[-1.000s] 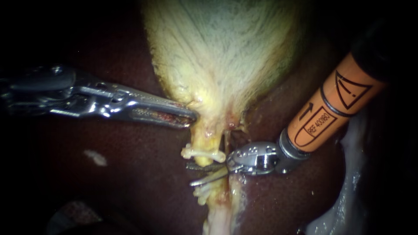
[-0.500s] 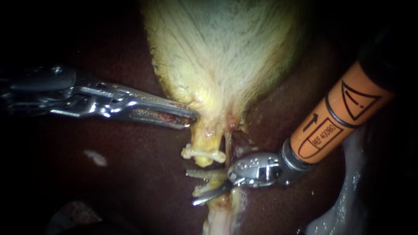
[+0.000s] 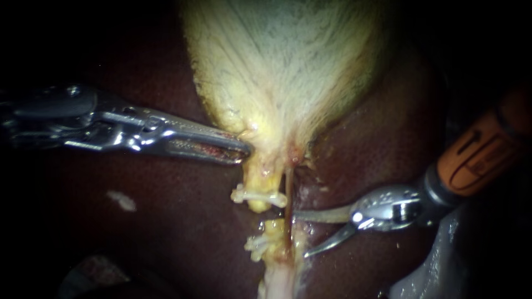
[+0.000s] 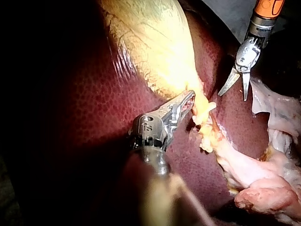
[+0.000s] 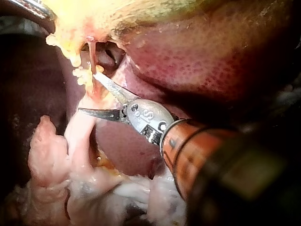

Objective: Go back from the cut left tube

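- Dark liver (image 3: 166,221) is seen behind everything.
- Tube (image 3: 257,182), cut, is set vertically at centre frame.
- Right instrument (image 3: 300,234), jaws parted and empty, is held just right of it.
- Left instrument (image 3: 241,147) is clamped on gallbladder (image 3: 277,66).

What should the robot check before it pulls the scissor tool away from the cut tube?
1. Left tube cut through: ok, a gap parts its two stumps.
2. Clips in place: ok, the upper clip and the lower clip each sit on a stump.
3. Right instrument free: ok, its blades stand open with nothing gripped.
4. Upper blade tip clear of the thin tube: cannot tell, they lie very close.
5. Left instrument holding the gallbladder: ok, its jaws are shut on the neck.
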Robot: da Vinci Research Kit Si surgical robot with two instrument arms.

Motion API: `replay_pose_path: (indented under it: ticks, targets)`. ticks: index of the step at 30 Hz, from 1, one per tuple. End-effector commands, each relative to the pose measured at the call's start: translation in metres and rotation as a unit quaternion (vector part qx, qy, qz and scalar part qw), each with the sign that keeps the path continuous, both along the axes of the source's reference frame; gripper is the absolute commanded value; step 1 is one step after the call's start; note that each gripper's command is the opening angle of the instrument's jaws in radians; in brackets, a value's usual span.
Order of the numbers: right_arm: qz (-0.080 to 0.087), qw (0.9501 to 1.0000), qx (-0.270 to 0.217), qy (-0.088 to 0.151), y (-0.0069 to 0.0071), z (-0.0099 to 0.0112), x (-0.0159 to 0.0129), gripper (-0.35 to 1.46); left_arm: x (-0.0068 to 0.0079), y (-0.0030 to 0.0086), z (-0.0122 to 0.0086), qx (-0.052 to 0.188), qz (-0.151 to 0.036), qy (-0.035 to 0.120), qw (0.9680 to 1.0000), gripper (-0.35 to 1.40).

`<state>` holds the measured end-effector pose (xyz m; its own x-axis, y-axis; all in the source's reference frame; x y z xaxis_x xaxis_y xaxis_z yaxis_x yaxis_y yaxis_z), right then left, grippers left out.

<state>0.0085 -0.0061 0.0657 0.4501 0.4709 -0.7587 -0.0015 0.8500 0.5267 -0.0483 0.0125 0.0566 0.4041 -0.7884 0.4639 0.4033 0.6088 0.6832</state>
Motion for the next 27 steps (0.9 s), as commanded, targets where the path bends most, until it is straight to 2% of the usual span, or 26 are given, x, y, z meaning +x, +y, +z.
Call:
replay_pose_path:
  ticks: [1, 10, 20, 27]
  targets:
    - [0.002, 1.0000, -0.010, 0.000, 0.0005, -0.0003, -0.0006, 1.26, 0.0000, 0.0000, 0.0000, 0.000, 0.000, 0.000, 1.0000, -0.35]
    - [0.023, 0.9954, -0.089, 0.027, 0.0035, -0.0021, -0.0024, 1.38, -0.0001, 0.0000, 0.0000, 0.000, 0.000, 0.000, 1.0000, -0.35]
    - [0.022, 0.9937, -0.105, 0.031, 0.0036, -0.0018, -0.0022, 1.40, -0.0007, -0.0007, 0.0006, -0.003, -0.001, 0.002, 1.0000, -0.35]
    - [0.021, 0.9935, -0.108, 0.032, 0.0036, -0.0018, -0.0022, 1.41, -0.0024, -0.0023, 0.0027, -0.005, 0.005, -0.002, 1.0000, -0.35]
